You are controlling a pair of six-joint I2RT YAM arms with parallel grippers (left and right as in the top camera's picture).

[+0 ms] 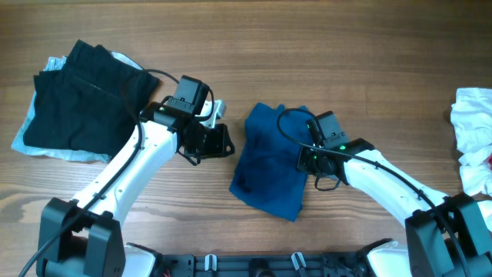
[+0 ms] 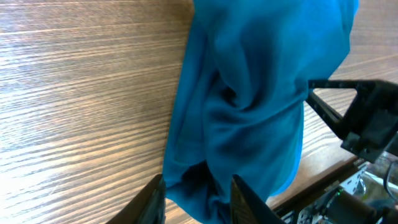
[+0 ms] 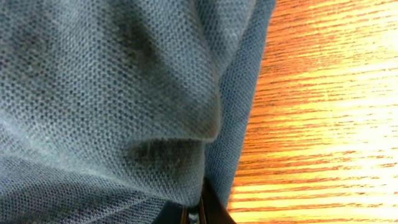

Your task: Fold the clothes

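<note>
Nearest the robot's side of the wooden surface (image 1: 200,219) lies the lower hem of the blue garment (image 1: 269,165). This garment sits at the middle of the surface, between the two arms. Its long axis runs near to far, leaning a little: the near end sits slightly to the left and the far end slightly to the right. The near end lies flat and squared off, while the far end is rumpled into soft folds.

The right end effector (image 1: 305,159) rests on the garment's right edge, about midway along its length. Its fingers are pressed together, pinching a fold of the blue knit. In the right wrist view the cloth bunches down into the two dark fingertips (image 3: 202,208) that show, with bare wood just to the right.

The left end effector (image 1: 228,144) points rightward at the garment's left edge, just beside it, with a thin strip of wood between them. Its two black fingers (image 2: 152,202) stand partly spread and hold nothing; the left wrist view shows the garment's dark folded corner just ahead of them.

Farther back on the left, well apart from the blue one, a black garment (image 1: 77,100) lies folded on top of a pale blue garment (image 1: 21,141) whose edges peek out around it. At the far right edge sits a crumpled white cloth (image 1: 473,123) with a touch of red.
</note>
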